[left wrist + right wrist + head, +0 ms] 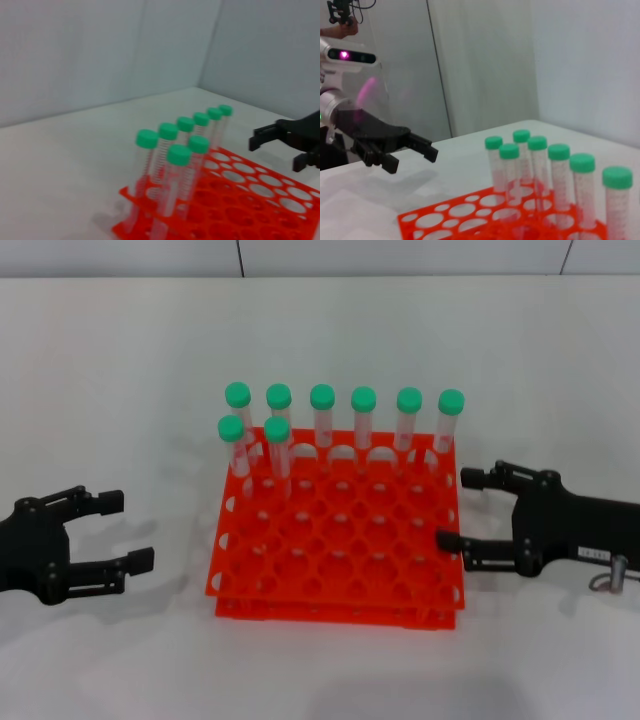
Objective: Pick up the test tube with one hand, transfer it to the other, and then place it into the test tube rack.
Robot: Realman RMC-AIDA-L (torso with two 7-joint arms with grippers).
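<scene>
Several clear test tubes with green caps [322, 420] stand upright in the orange-red test tube rack [335, 612]: a row along its far edge and two more [277, 452] just in front at the far left corner. I cannot tell which one is the task's test tube. My left gripper [130, 530] hovers above the table left of the rack, open and empty. My right gripper [456, 509], with the white label, sits at the rack's right edge, also open and empty. The left wrist view shows the tubes [177, 165], the rack [250, 200] and the right gripper [277, 150]. In the right wrist view I see the tubes [560, 170], the rack [450, 220] and the left gripper [410, 159].
The white table [120, 390] spreads around the rack on all sides. A wall [400, 255] runs along its far edge. A small metal ring [608, 580] hangs by the right gripper's body.
</scene>
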